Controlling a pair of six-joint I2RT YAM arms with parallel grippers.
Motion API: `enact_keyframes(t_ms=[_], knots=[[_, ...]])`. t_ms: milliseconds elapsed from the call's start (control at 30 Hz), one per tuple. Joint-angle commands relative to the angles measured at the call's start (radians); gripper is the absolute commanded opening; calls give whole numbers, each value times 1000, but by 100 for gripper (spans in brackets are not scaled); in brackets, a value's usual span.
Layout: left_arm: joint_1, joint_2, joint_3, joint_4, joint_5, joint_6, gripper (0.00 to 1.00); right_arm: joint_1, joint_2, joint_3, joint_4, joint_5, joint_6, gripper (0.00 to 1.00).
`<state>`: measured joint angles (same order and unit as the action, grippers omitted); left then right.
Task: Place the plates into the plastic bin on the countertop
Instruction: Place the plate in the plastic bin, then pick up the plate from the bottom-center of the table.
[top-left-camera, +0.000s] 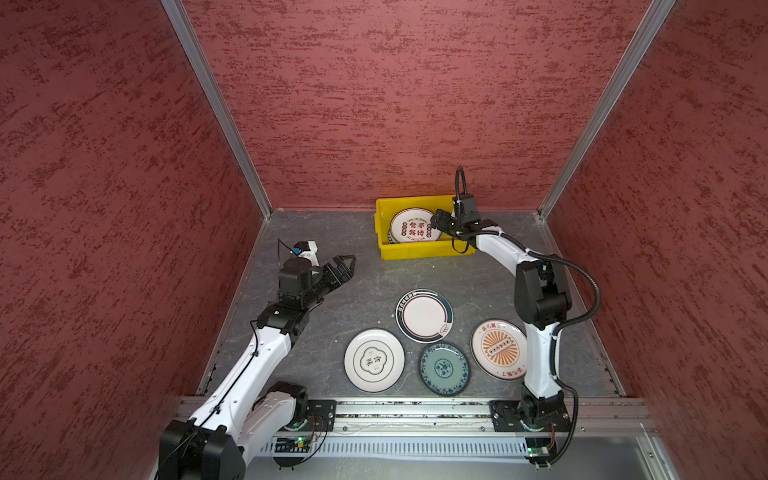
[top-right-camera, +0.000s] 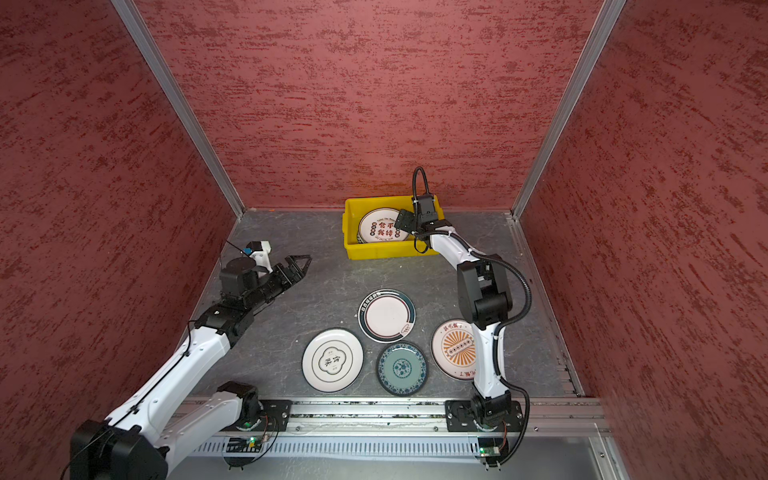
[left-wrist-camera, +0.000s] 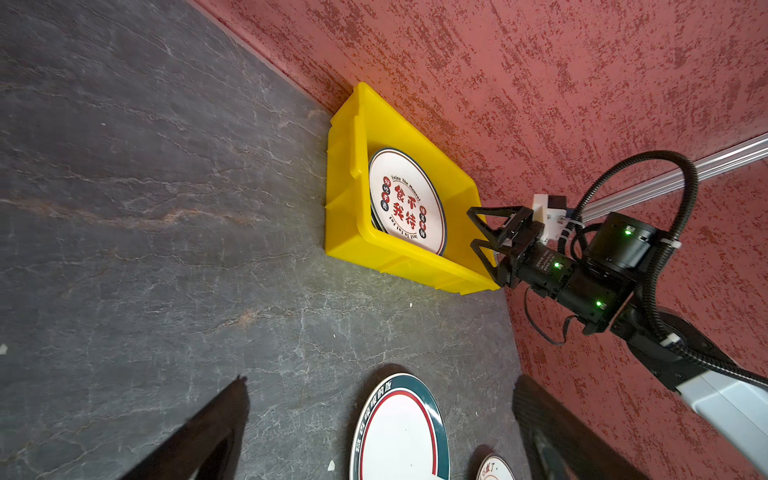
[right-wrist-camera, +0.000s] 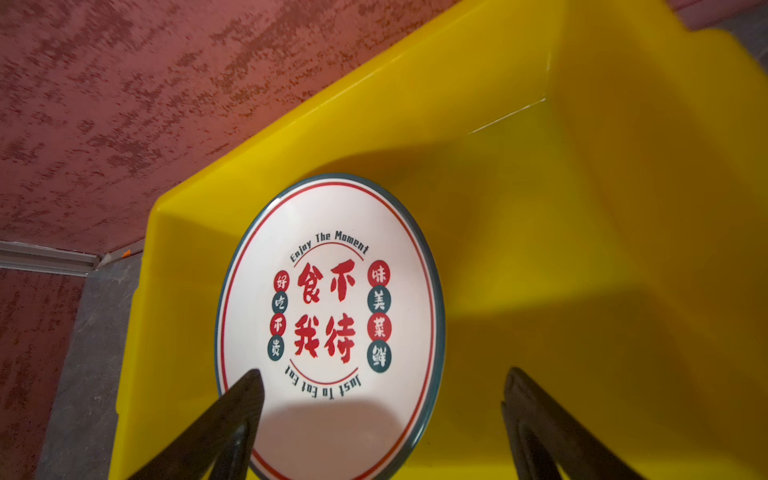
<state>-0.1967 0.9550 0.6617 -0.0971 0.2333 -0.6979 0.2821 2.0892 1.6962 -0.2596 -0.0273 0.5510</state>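
**While the right gripper (left-wrist-camera: 473, 227) stands open at the yellow bin (top-left-camera: 415, 251), four plates lie on the counter (top-left-camera: 332, 299)**

Because both of its dark fingers are wide apart in the right wrist view, the right gripper clearly holds nothing. It hangs over the right end of the bin, with the fingers pointing into it. Inside the bin, in its left part, lies a white plate with red characters (top-left-camera: 415, 226). No finger touches it. Dark rims of more plates show under its left edge, but I cannot count them. The right part of the bin floor is bare yellow.

The left gripper (top-left-camera: 347, 264) is also wide open and empty. It hovers over the counter, well apart from the bin, to the left of it and nearer to the robot.

The other plates lie flat on the counter, all on the robot's side of the bin and well apart from it. Nearest to the bin is a white plate with a dark rim (top-left-camera: 424, 316). Farther from the bin are a white plate with a black emblem (top-left-camera: 374, 360), a teal-blue patterned plate (top-left-camera: 444, 368) and a plate with an orange sunburst (top-left-camera: 498, 349), which the right arm partly hides.
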Motion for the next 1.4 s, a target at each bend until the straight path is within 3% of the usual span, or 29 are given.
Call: enact_keyframes(t_ms=[0,600,833,1100,1367], knots=[[13,-8,-1,-19,-9,20,99,-1,-136,-55,47,44,-35,92],[24,106,36,-80,9,10,99,-15,-707,-656,168,-56,-20,99],[28,199,54,-31,68,-7,99,-26,-885,-842,75,-41,-26,99],[28,240,39,40,105,-56,99,-33,-968,-916,-61,64,-50,99],[17,278,75,23,117,-62,99,-38,-990,-977,-8,-15,-18,99]])
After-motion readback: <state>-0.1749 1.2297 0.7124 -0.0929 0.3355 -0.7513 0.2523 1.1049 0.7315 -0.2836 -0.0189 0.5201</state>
